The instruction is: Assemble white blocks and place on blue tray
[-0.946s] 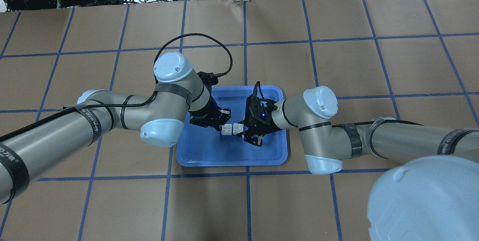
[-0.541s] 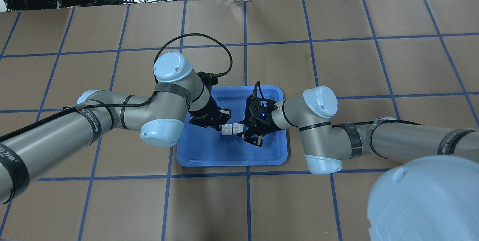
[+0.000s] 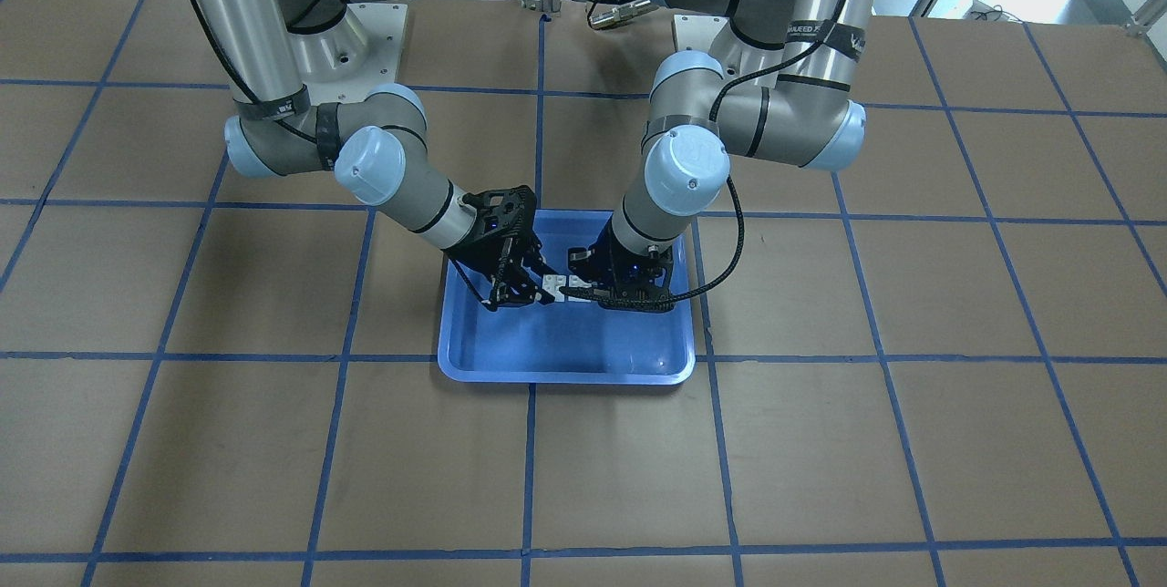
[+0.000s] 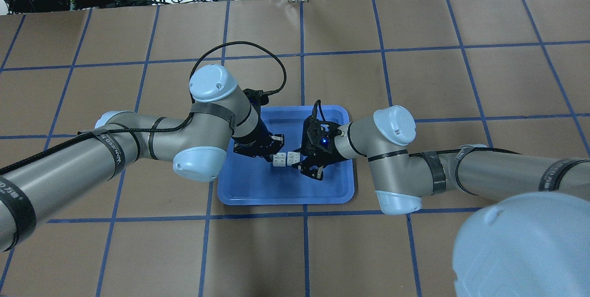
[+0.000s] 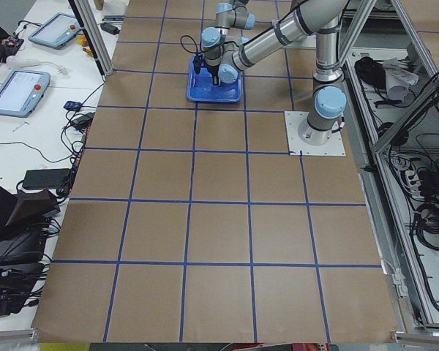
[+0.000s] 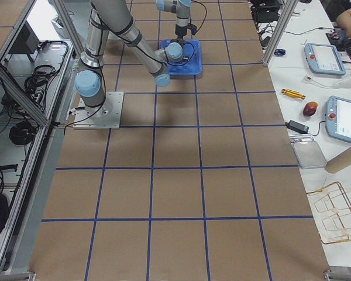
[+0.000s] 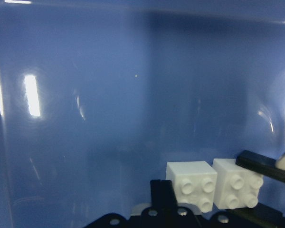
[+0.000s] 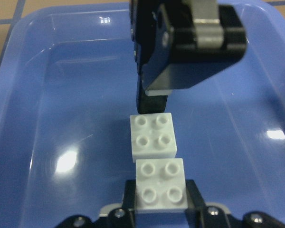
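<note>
Nothing's moved: we've left gripper [image 4: 278, 160] jaws shut beside one block [image 4: 279, 160], right gripper [image 4: 295, 158] clamped on other block [image 4: 293, 158], side by side over tray [image 4: 258, 192] mid-frame, prob. aligning to join.

the tray [image 4: 258, 193] lies near the middle of the table [image 4: 438, 80], ahead of the robot's base. within its rim, about midway, the two blocks sit side by side, studs up, touching or nearly so — the left block [image 4: 279, 160] on the robot's left, the right block [image 4: 293, 158] on its right. the left gripper [image 4: 275, 155] is shut beside the left block, on the left side, the right gripper [image 4: 299, 162] clasps the right block from the right. whether the blocks rest on the tray floor cannot be told.
</note>
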Tool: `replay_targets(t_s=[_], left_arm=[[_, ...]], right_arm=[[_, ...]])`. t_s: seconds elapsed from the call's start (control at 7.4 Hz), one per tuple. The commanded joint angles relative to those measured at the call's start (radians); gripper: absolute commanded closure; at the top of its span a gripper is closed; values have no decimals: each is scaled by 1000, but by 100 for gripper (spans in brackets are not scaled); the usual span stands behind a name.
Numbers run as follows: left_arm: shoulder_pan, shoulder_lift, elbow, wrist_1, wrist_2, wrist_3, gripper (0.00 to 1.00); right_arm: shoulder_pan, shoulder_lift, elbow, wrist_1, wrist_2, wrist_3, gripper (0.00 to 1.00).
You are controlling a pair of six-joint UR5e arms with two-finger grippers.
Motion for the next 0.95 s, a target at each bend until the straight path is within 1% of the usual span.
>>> replay_targets(t_s=[0.0, 0.41, 0.54, 0.81], left_arm=[[0, 0, 2, 0, 1, 0, 100], [0, 0, 2, 2, 1, 2, 100], [0, 0, 2, 2, -1, 2, 100], [0, 0, 2, 2, -1, 3, 100]], right_arm=[[2, -1, 0, 2, -5, 58, 72], [9, 0, -2, -4, 0, 52, 72], [15, 0, -2, -1, 2, 55, 60], [20, 3, -2, -2, 3, 57, 31]])
